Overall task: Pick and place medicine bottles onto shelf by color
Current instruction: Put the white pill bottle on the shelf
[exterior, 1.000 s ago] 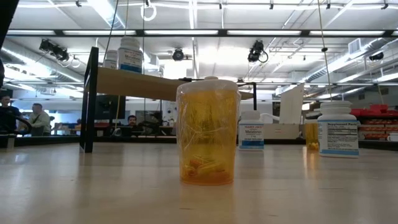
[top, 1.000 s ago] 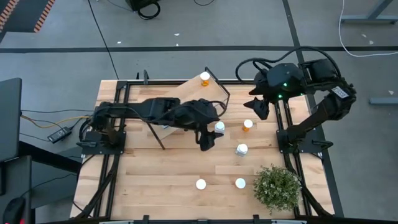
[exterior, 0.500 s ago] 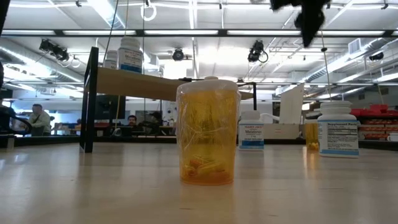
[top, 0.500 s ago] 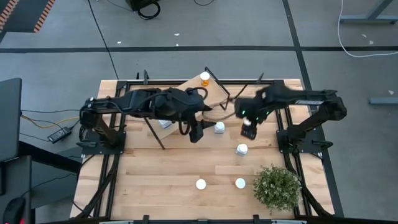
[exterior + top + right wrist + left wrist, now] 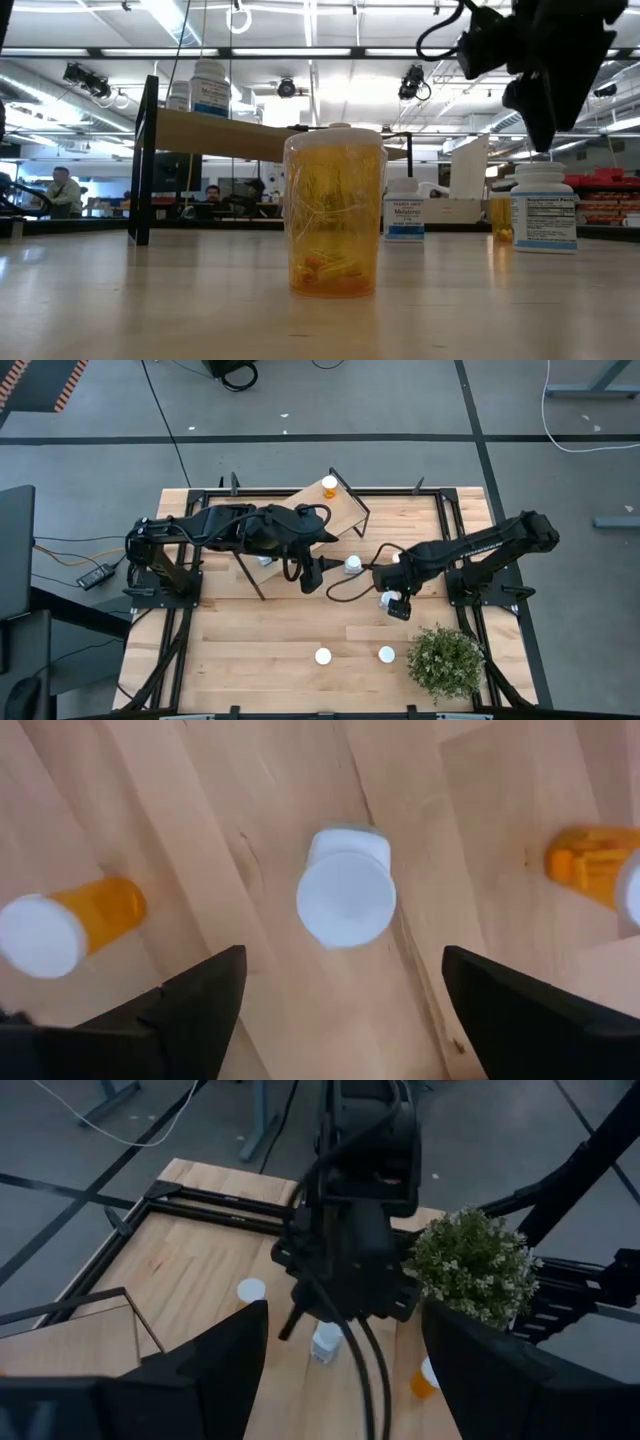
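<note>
Right gripper [image 5: 396,603]: stretched out over the middle of the table, right above a white-bodied bottle [image 5: 345,892]. In its own wrist view the two dark fingers [image 5: 195,1010] stand wide apart on either side of that bottle, holding nothing. Half a second ago it was farther back, over the orange bottle behind; a second ago the arm was folded up at the table's far right corner.

White-bodied bottle: upright on the wood, cap up, between the spread fingers and not touched by them. It has not moved.

Bottles beside it: two orange bottles [image 5: 70,925] stand on the table on either side of it, both clear of the gripper.

Left gripper [image 5: 309,575]: hanging over the table just in front of the shelf [image 5: 330,512], fingers [image 5: 220,1370] apart and empty. It has drawn back a little toward the shelf since a second ago.

Shelf: slanted board at the table's back; one orange bottle [image 5: 329,486] sits at its far top corner, same as before.

Other bottles: a white one [image 5: 352,565] just beside the left gripper, and two white caps [image 5: 322,656] near the front edge, close to the plant [image 5: 446,660].

Low view: the right arm now hangs in at the upper right, above a white bottle [image 5: 544,208]; the near orange bottle [image 5: 334,210] is unchanged.
</note>
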